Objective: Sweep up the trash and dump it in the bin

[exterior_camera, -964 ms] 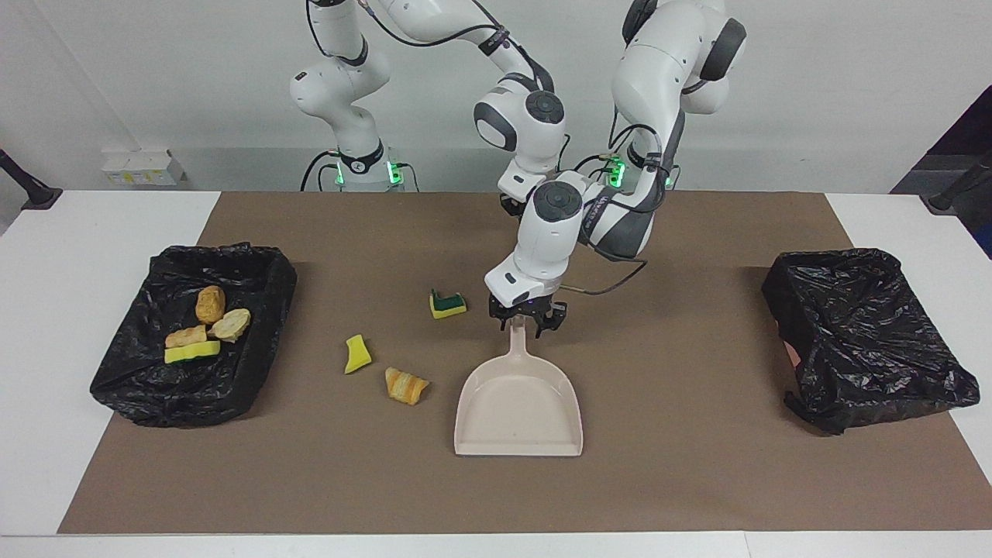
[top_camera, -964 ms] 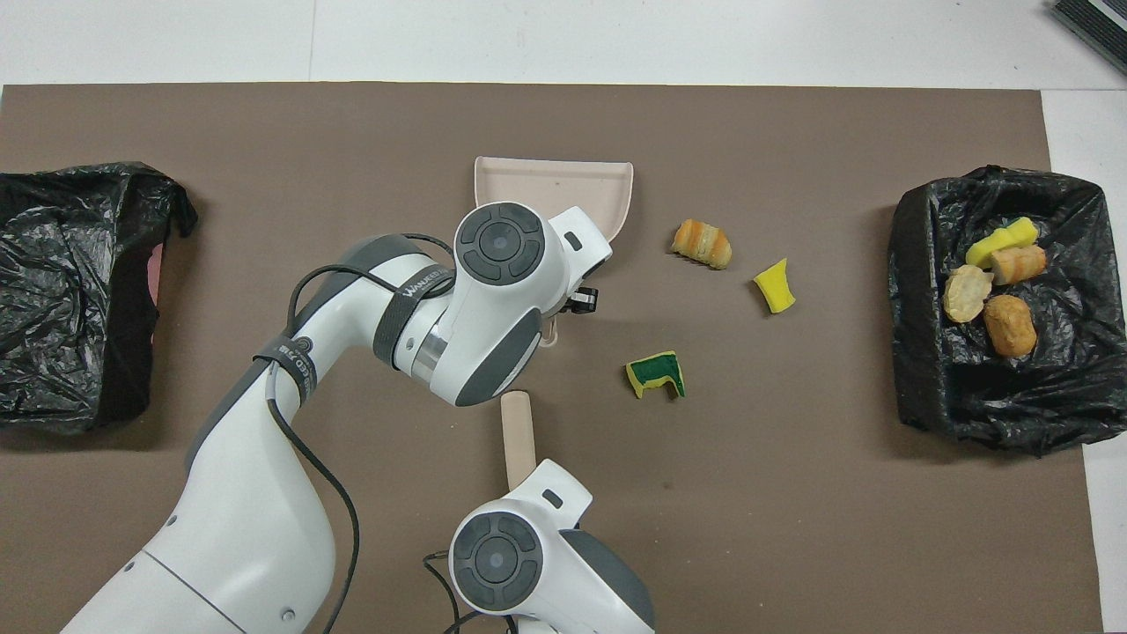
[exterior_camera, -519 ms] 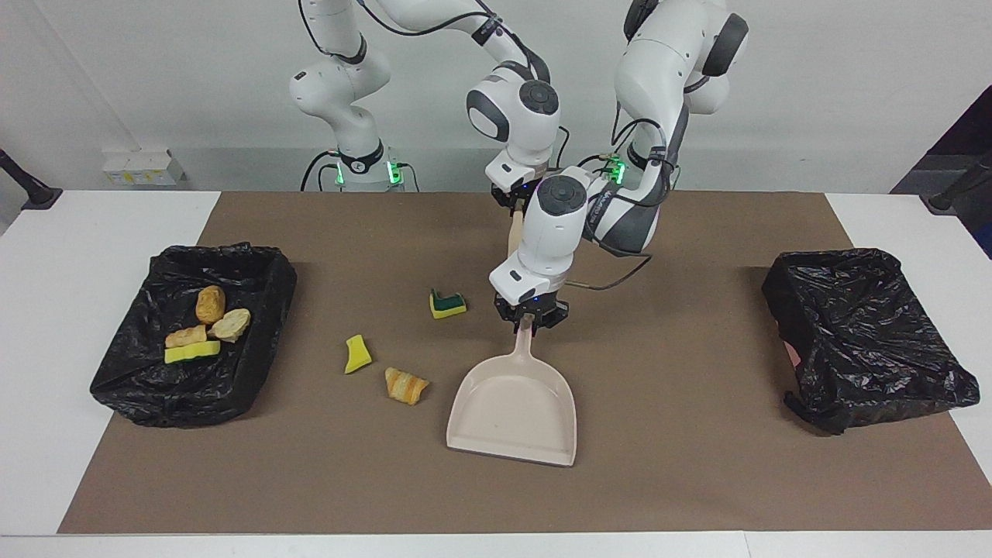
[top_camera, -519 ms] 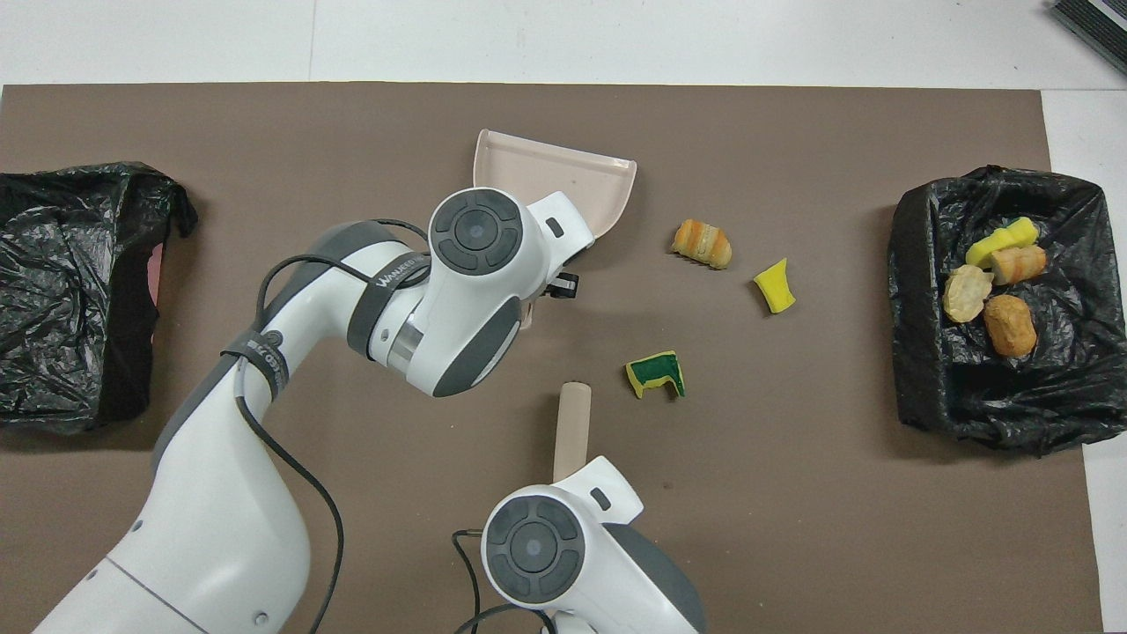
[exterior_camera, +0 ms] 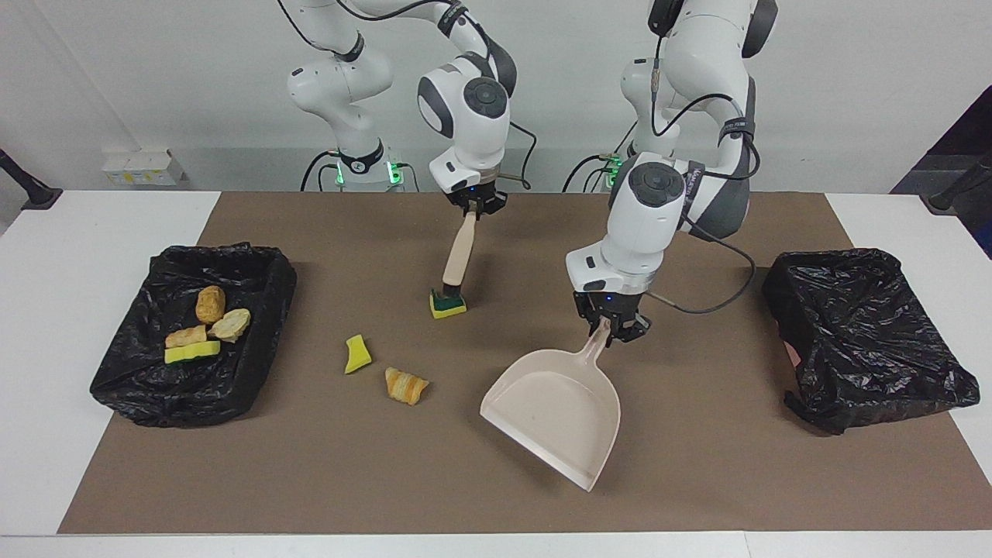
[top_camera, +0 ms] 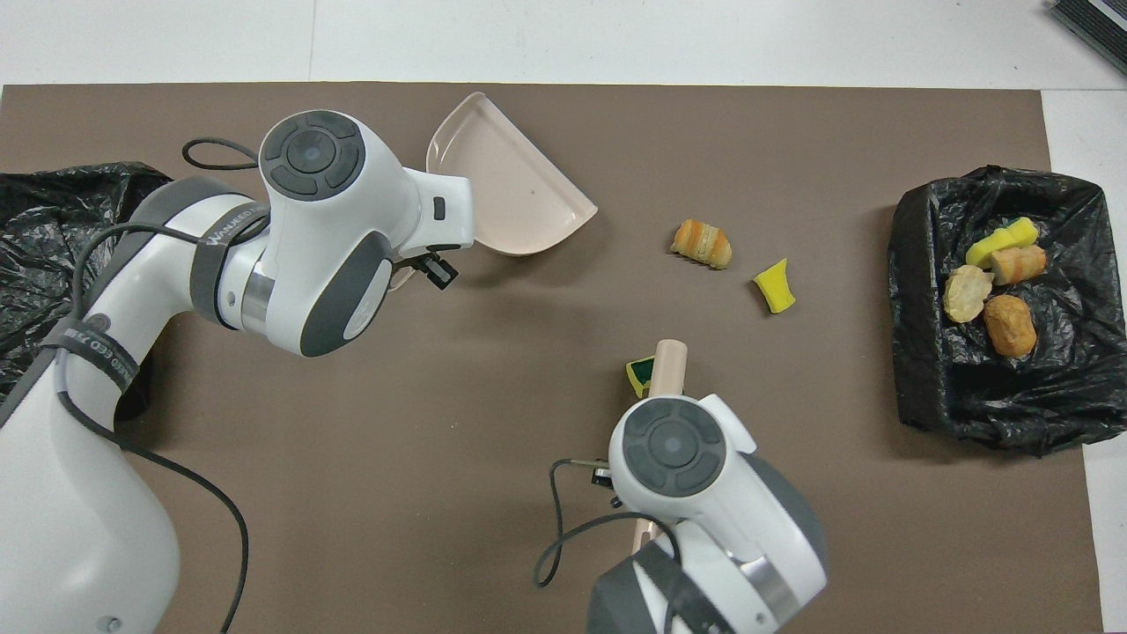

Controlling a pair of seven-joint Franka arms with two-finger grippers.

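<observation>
Four scraps [exterior_camera: 203, 325] fill one bin [exterior_camera: 256, 267] (both end effectors clamp tools: dustpan [exterior_camera: 554, 407], brush [exterior_camera: 457, 260]).

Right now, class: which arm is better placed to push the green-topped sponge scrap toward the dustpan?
Right. Its pincer holds the brush, whose head sits at that sponge scrap; the left pincer is occupied holding the dustpan.

A robotics lab: two white robot arms [exterior_camera: 473, 101] are bolted at the edge of a white surface [exterior_camera: 70, 232] covered by a brown mat [exterior_camera: 697, 480], against a bare pale wall [exterior_camera: 155, 70], with cables [exterior_camera: 713, 298] trailing and green status lights [exterior_camera: 397, 172] at the bases.
</observation>
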